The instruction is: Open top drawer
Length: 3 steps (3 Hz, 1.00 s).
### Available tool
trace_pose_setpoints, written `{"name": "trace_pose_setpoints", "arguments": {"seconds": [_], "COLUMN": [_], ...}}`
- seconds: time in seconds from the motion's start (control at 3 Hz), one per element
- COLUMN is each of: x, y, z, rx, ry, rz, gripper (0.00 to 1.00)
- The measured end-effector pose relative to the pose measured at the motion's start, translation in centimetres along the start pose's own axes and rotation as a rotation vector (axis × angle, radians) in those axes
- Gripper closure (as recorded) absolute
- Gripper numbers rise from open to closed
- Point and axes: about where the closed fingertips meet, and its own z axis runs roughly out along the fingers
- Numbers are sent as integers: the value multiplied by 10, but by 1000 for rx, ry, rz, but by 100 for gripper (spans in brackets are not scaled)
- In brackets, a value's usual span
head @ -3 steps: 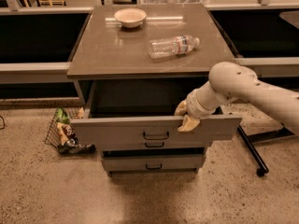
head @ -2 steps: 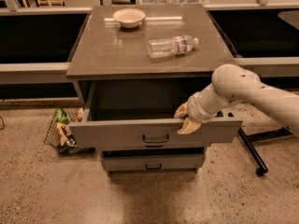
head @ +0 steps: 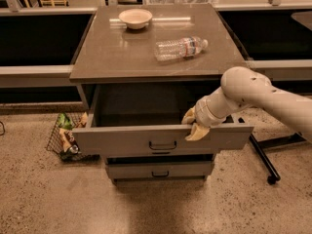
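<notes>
Squarely, hand (head: pixel 189 128) straddles front rim of top drawer (head: pixel 122 140).

Arm (head: pixel 285 104): a cream-white tube that enters from the right edge of the view and slopes up and to the left.
Rounded joint (head: pixel 241 84): a smooth dome at the arm's highest point, where the limb bends down and to the left.
Wrist (head: pixel 210 110): short and ringed, angled down toward the left.
Hand (head: pixel 190 126): at the top edge of the top drawer's (head: pixel 122 140) front panel, right of the panel's centre.
Fingers (head: pixel 197 132): yellowish; one lies against the outer face of the panel, the other sits behind it.
Grip: partly open across the panel's top edge.
</notes>
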Motion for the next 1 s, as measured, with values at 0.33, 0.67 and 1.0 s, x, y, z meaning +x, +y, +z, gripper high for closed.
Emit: {"name": "trace_pose_setpoints", "arguments": {"seconds": [0.33,0.67,1.0], "x": [0,-1,-12], "y": [3,15,40], "z": [2,8,8], "rx": [-9,-34,-54], "ry": [-3,30,68], "rz": [3,42,119], "gripper": [37,14,0]}}
